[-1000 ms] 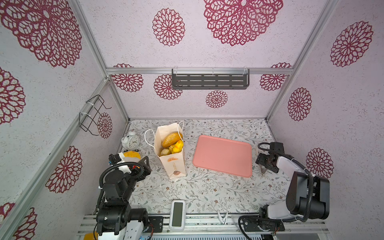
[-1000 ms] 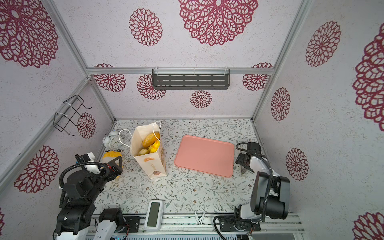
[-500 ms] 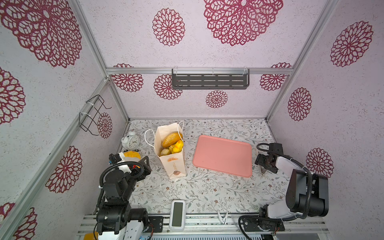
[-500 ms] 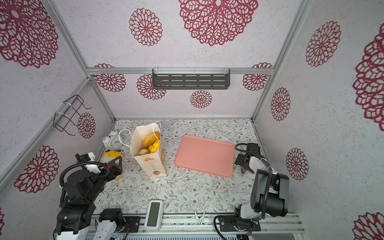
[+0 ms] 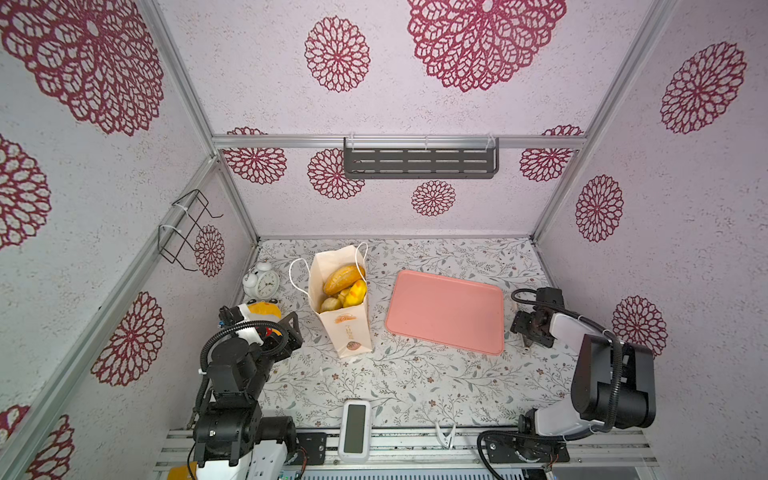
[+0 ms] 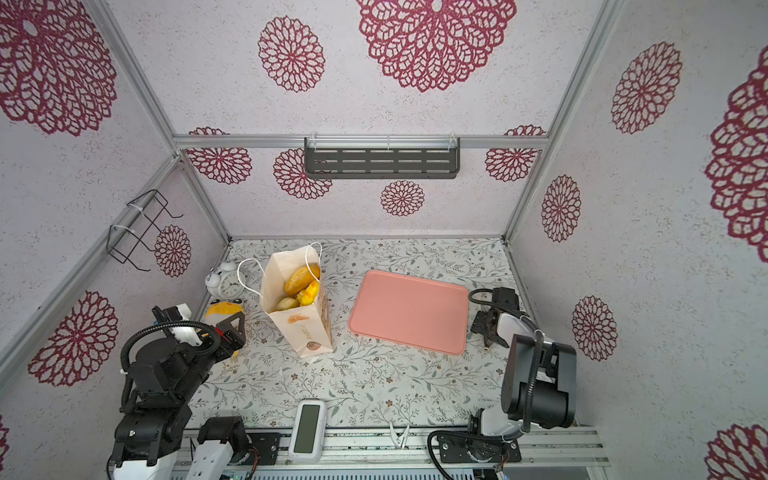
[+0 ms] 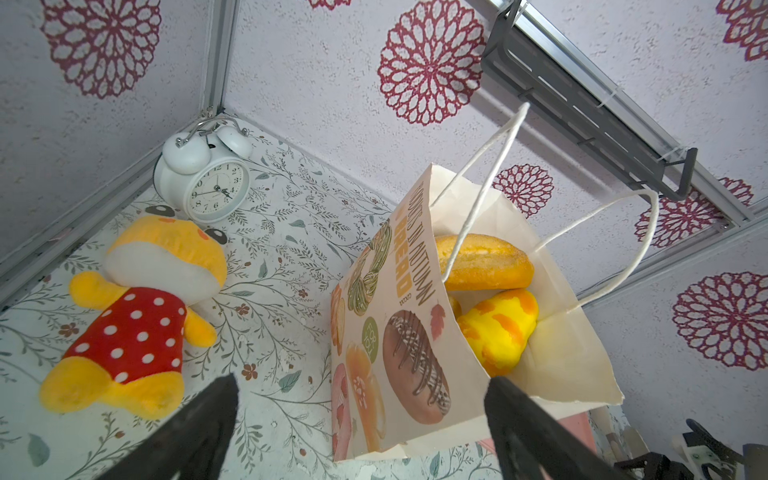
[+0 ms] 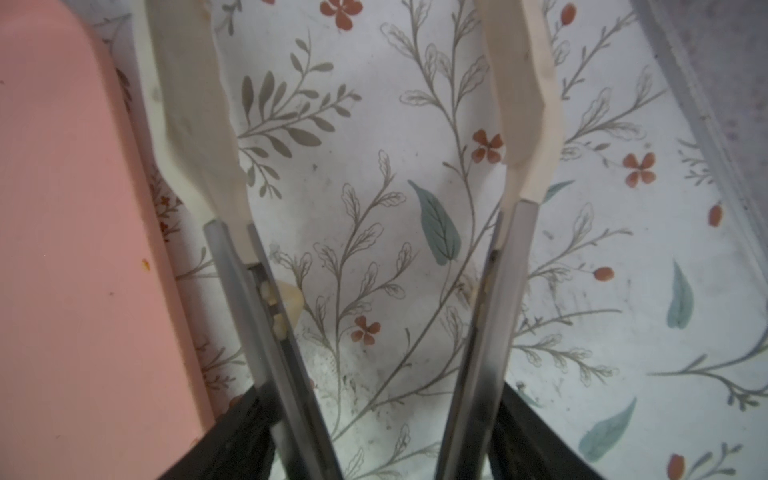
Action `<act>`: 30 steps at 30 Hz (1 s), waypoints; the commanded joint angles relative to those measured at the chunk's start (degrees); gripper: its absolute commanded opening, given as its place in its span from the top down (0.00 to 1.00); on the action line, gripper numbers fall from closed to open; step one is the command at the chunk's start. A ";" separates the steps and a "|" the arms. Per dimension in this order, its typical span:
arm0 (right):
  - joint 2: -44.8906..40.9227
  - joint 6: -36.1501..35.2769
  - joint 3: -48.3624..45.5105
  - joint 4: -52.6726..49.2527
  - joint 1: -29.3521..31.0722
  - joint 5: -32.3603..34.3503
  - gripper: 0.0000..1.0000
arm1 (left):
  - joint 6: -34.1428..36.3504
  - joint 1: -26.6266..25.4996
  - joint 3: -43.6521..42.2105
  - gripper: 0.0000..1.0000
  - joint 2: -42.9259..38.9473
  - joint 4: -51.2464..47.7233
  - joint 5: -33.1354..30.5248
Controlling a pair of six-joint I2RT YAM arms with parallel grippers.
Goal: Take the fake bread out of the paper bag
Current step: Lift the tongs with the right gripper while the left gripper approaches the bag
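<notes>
The paper bag gapes; right claw just beside tray edge.

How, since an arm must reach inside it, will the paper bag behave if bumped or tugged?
The paper bag stands tall on a narrow base, so it would probably tip easily. Its thin paper walls look likely to buckle rather than resist. The fake bread piled near its mouth may make it top-heavy.

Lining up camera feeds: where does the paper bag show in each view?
In a top view: paper bag, left of centre.
In a top view: paper bag, left of centre.
Left wrist view: paper bag close up, mid-picture.
Right wrist view: absent.
Landmark: white alarm clock, wherever the bag shows.
</notes>
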 commanded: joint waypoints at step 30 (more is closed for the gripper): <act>-21.56 1.38 22.00 -24.13 0.33 -15.98 0.57 | 0.86 -1.50 1.30 0.03 4.63 -0.70 3.45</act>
